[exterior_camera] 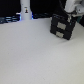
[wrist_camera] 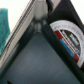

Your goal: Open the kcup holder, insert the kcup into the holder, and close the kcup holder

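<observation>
A white robot arm base is being shown at the exterior view's left at the back of the pale bench (exterior_camera: 35,55). Rightward, the kcup holder (exterior_camera: 63,27) is being overhung by the gripper (exterior_camera: 71,11); jaws' state cannot be told.

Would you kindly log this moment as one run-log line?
gripper: at top of kcup holder, jaw state unclear | drawers: state unclear | kcup: not identifiable | white robot arm base: standing at back, apart

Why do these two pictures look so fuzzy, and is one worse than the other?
Exterior view: low resolution and soft, the pale table nearly washed out, the kcup holder a dark blur with a faint shadow beneath. Wrist view: too close to focus, edges smeared, only big dark shapes, a teal patch and a white round label with red and blue stripes readable.
</observation>
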